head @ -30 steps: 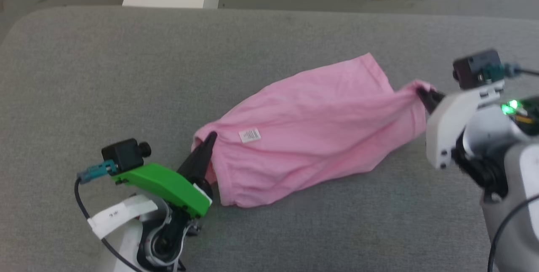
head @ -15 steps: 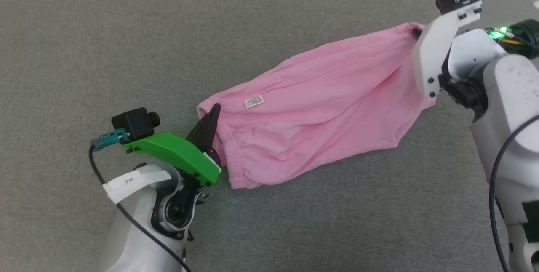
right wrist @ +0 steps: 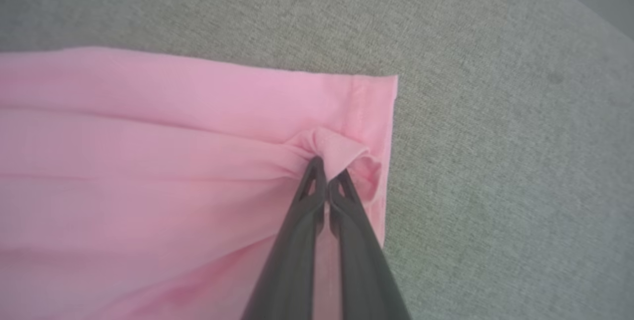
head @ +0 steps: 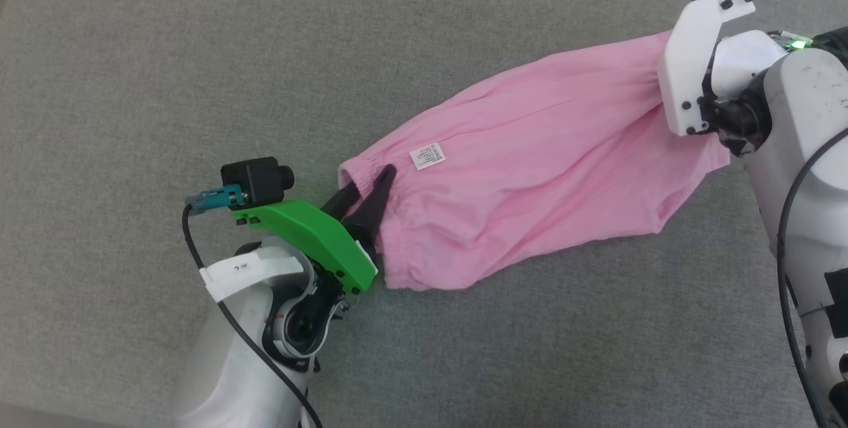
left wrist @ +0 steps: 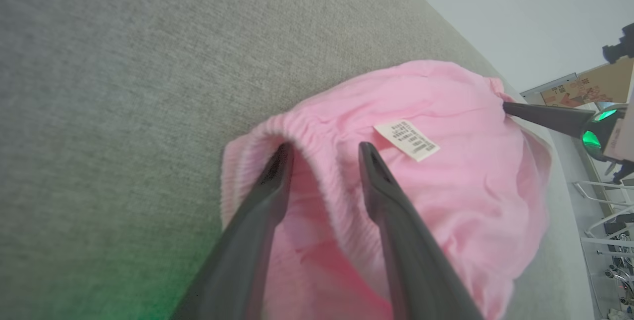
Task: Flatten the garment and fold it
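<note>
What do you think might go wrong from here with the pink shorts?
The left gripper stands open astride the gathered waistband of the light pink thin-cloth shorts; on withdrawing, a finger may snag it. The right gripper pinches only a small hem bunch, which may slip or stay creased.

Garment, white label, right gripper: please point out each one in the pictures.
garment (head: 543,150), head view, middle of the pink cloth.
white label (left wrist: 406,140), left wrist view, centre of the tag.
right gripper (right wrist: 328,174), right wrist view, between its closed fingertips.

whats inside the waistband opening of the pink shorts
One finger of the open left claw, the other lying outside on top. Deeper inside the garment is hidden by its own cloth.
</note>
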